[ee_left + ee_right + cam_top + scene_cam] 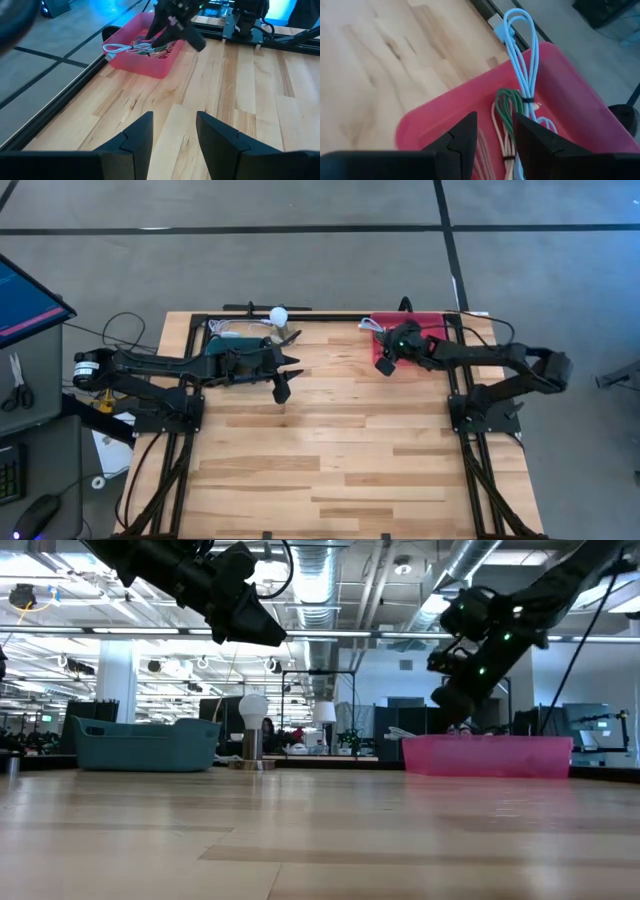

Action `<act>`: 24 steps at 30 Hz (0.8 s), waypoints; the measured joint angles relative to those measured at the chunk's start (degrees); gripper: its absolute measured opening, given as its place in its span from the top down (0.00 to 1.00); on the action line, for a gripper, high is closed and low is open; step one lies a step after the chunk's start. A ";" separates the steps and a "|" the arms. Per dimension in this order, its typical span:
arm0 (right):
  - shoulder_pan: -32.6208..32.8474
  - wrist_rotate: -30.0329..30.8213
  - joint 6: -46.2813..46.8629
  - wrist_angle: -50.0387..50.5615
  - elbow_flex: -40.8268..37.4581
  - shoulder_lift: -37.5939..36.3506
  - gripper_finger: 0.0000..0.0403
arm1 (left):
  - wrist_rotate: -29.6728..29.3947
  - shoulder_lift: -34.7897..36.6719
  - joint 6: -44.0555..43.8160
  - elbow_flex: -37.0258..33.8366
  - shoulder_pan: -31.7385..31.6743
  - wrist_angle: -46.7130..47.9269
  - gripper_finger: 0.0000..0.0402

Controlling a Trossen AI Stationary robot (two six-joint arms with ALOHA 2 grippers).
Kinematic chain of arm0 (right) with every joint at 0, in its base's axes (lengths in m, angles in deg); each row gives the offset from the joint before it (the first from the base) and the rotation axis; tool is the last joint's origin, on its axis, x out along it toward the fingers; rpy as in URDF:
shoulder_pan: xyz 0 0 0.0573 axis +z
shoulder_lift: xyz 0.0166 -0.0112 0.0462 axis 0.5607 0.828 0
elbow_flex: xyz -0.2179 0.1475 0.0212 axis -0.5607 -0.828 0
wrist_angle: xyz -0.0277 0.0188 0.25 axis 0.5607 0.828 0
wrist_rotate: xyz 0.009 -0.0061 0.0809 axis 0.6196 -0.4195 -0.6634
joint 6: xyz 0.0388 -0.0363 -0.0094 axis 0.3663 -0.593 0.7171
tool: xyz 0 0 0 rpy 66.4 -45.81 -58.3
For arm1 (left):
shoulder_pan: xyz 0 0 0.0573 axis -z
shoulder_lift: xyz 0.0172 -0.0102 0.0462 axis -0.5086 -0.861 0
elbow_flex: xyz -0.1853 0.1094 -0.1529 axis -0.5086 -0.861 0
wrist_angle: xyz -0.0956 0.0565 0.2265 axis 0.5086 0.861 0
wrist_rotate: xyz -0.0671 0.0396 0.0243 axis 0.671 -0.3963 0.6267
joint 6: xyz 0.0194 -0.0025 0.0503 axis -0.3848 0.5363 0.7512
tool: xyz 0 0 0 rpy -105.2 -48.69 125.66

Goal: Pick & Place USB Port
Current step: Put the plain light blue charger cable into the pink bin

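Now the right claw (494,137) hovers, fingers parted, just above bundled cables (512,112) in the pink bin (435,122).

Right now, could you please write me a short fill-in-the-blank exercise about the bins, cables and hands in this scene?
1. The bundled cables lie in the ____ bin.
2. The right hand hangs above the ____ bin, empty.
3. The left hand hangs over the bare ____ table.
4. The teal bin stands beside a ____ lamp.

Missing: pink; pink; wooden; white
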 joint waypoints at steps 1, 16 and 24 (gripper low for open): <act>-0.32 0.00 -0.01 -1.32 0.00 1.21 0.71 | 0.00 0.00 0.00 0.00 -0.02 0.00 0.63; -5.55 -3.21 0.98 -3.75 6.68 12.50 0.71 | 0.01 0.00 0.00 0.02 0.00 0.03 0.63; -7.53 -3.27 1.50 -2.70 7.72 15.23 0.82 | 0.06 0.00 0.00 0.02 -0.01 0.41 0.63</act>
